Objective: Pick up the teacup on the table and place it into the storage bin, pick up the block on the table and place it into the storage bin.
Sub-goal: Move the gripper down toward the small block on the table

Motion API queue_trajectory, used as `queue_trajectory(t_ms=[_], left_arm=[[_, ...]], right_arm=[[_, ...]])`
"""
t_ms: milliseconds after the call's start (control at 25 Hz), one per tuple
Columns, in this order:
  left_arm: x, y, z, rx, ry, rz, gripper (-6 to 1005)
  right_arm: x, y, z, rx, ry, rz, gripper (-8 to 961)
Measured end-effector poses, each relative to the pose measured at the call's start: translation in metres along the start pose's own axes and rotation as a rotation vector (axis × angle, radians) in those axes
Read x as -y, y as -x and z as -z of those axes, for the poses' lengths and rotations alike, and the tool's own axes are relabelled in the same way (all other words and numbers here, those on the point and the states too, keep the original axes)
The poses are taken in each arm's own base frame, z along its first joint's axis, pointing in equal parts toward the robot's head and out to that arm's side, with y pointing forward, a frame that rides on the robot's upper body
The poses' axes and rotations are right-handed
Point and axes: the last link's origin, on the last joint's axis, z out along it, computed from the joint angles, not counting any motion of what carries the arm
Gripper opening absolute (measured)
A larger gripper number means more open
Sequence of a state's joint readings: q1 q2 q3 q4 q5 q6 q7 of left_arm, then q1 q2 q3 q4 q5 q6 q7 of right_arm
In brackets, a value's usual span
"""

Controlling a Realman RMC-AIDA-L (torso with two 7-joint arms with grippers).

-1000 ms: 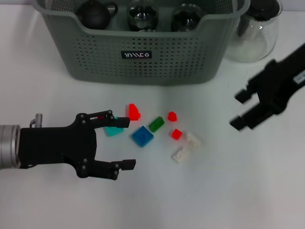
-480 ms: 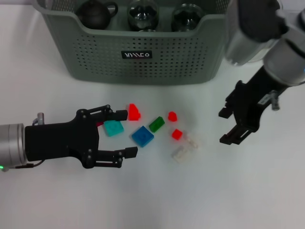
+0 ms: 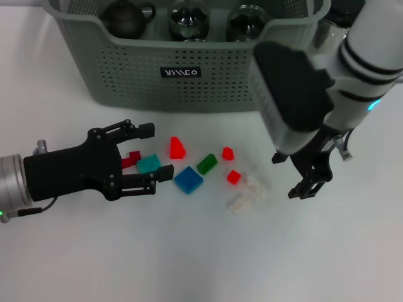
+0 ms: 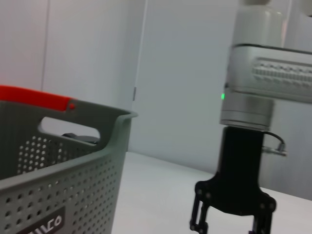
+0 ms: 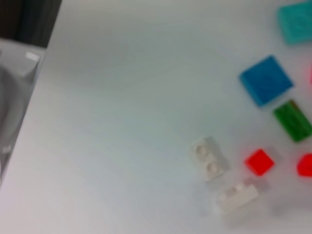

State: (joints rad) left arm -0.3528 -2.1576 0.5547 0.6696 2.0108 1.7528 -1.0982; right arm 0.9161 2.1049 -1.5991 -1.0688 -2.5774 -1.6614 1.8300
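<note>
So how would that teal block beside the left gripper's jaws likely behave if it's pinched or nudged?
The teal block looks like a small, flat-sided, rigid plastic brick, so it probably won't deform or roll. It seems light, so a nudge from the left gripper could easily slide it across the smooth white table. Lying low and close to the dark red block, it may need a careful pinch.

Loose blocks lie on a pale table (image 5: 122,97). Two white studded blocks sit close together, one (image 5: 209,159) with two round studs showing, the other (image 5: 237,194) just beside it. A small red block (image 5: 259,162) lies near them, with part of another red piece (image 5: 305,165) at the frame edge. A green block (image 5: 292,121) lies beside a blue square block (image 5: 266,80), and a teal block (image 5: 296,22) lies apart from both
</note>
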Motion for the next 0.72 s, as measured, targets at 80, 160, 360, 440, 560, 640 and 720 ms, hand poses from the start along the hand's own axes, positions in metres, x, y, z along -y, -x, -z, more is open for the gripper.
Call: queue_trajectory(t_ms=[80, 160, 360, 440, 560, 640, 720], left_arm=[[0.001, 0.001, -0.001, 0.002, -0.009, 0.005, 885], [0.0, 0.003, -0.002, 0.002, -0.013, 0.012, 885], [0.001, 0.004, -0.003, -0.003, -0.028, 0.019, 885], [0.001, 0.005, -0.003, -0.008, -0.028, 0.024, 885], [0.0, 0.006, -0.004, -0.011, -0.029, 0.029, 885], [-0.001, 0.007, -0.004, -0.016, -0.031, 0.036, 885], [-0.002, 0.007, -0.004, -0.023, -0.035, 0.045, 885]], right_arm=[[0.0, 0.006, -0.005, -0.028, -0.003, 0.06, 699], [-0.001, 0.012, -0.011, -0.053, -0.01, 0.116, 699], [0.001, 0.02, -0.022, -0.082, -0.042, 0.229, 700], [0.001, 0.021, -0.024, -0.091, -0.045, 0.258, 700], [0.003, 0.024, -0.025, -0.095, -0.053, 0.289, 701], [0.004, 0.025, -0.026, -0.085, -0.056, 0.302, 701], [0.006, 0.026, -0.028, -0.07, -0.059, 0.311, 701]])
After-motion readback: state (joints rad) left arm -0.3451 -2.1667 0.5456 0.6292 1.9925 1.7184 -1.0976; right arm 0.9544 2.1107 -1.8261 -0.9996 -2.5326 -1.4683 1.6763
